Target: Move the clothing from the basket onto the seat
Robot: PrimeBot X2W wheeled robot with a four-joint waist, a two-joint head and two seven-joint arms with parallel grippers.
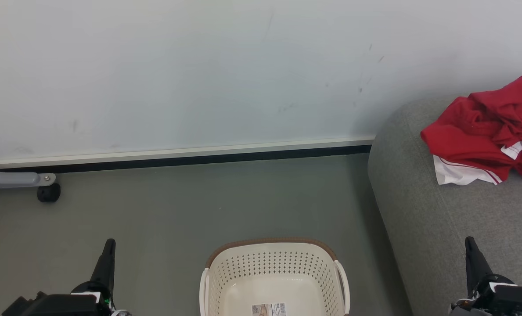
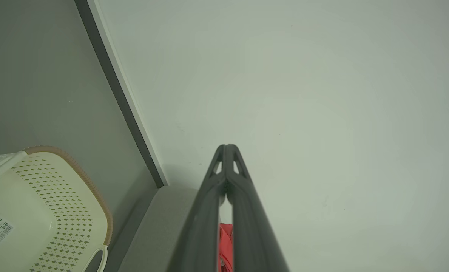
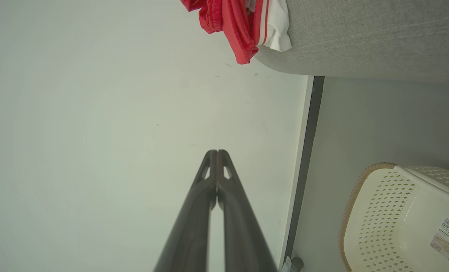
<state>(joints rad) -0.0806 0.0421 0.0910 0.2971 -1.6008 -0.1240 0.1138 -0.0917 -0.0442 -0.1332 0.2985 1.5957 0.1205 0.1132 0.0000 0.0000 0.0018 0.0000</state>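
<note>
Both my jaws are pressed shut, tip against tip, and hold nothing. My left jaws point toward the pale wall [image 1: 199, 66], high over the grey floor [image 1: 168, 210]. My right jaws, well apart from them on the other side, point the same way over the near part of the seat [image 1: 441, 219].

About midway between the two stands the basket [image 1: 271, 263], upright on the floor and touching neither. Its perforated cream sides and brown rim face up, and a barcode sticker [image 1: 269, 309] shows on its bottom. A strip of floor lies between the basket and the seat's rounded end.

The clothing [image 1: 484, 127] lies ahead of my right jaws and a little to their right, well apart from them. It is a crumpled red heap with white bands and striped trim, resting on the seat close to the wall. In the left wrist view a sliver of the same red shows through the slit lower down between the fingers, on the seat beyond.

A dark baseboard [image 1: 177, 160] runs where the wall meets the floor, ahead of both jaws. Beyond my left jaws and further left, a grey leg on a black caster [image 1: 48, 192] stands beside it.
</note>
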